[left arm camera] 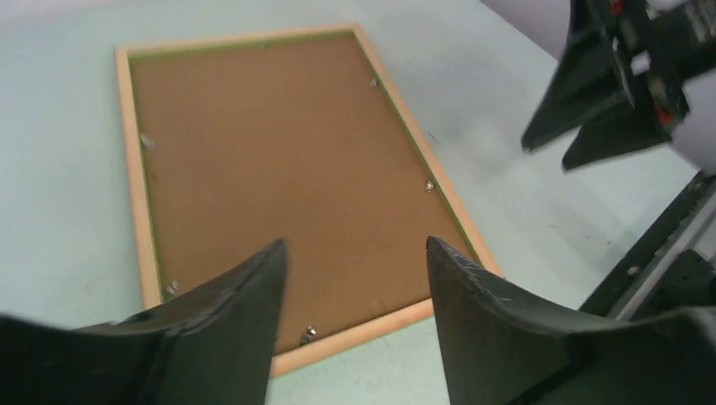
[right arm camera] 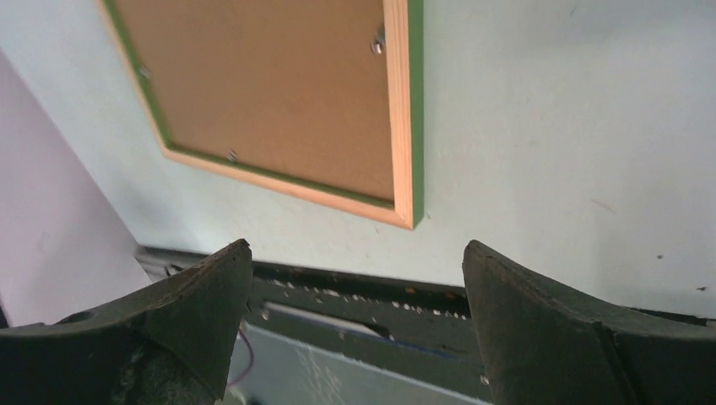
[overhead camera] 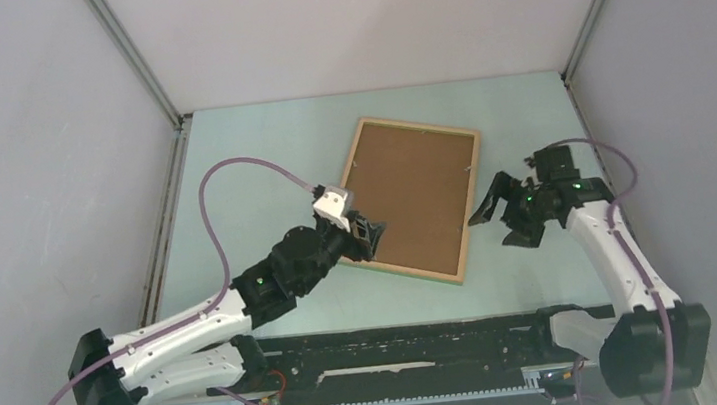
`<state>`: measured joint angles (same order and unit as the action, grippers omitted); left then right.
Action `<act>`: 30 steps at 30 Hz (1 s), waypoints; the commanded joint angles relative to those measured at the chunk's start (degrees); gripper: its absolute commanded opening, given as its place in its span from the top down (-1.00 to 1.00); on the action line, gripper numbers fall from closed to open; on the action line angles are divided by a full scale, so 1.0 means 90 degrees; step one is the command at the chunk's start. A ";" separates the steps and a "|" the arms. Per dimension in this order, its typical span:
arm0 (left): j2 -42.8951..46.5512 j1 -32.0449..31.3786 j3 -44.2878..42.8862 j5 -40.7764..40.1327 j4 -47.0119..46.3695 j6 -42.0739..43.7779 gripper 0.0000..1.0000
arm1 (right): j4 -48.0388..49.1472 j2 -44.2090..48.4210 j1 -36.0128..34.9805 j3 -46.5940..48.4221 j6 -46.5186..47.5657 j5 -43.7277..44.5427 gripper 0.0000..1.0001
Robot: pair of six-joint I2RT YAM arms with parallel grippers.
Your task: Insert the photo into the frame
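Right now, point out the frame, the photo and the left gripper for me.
frame (left arm camera: 135, 169): left wrist view, on one long light-wood side.
photo (overhead camera: 409, 197): top external view, middle of its brown board back.
left gripper (left arm camera: 355, 243): left wrist view, midway between its fingertips.

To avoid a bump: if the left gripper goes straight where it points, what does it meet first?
The left gripper would probably pass over the brown back of the photo inside the frame; what it meets first is unclear.

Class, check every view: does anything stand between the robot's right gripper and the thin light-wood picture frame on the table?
Nothing visible does. The open right gripper is beside the thin light-wood rectangular frame; only bare pale green tabletop lies between them.
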<state>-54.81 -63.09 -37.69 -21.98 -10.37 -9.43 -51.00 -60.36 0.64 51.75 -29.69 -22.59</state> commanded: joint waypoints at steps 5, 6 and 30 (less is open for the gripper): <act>0.0056 0.2382 -0.0040 0.2295 0.1416 -0.3006 -0.62 | 0.0313 -0.1243 -0.1531 -0.0310 -0.0080 0.0443 -0.87; 0.0041 0.2597 0.0043 0.2381 0.1407 -0.3092 -0.63 | 0.0329 -0.1458 -0.1574 -0.0302 -0.0064 0.0372 -0.81; -0.0929 0.3283 0.1121 0.5046 -0.0780 -0.3711 -0.86 | 0.0911 -0.3649 -0.2734 -0.0388 -0.0529 0.1618 -0.25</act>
<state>-63.02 -33.93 -30.92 16.49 -6.55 -39.86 -44.69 -90.96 -23.05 48.45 -32.40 -11.64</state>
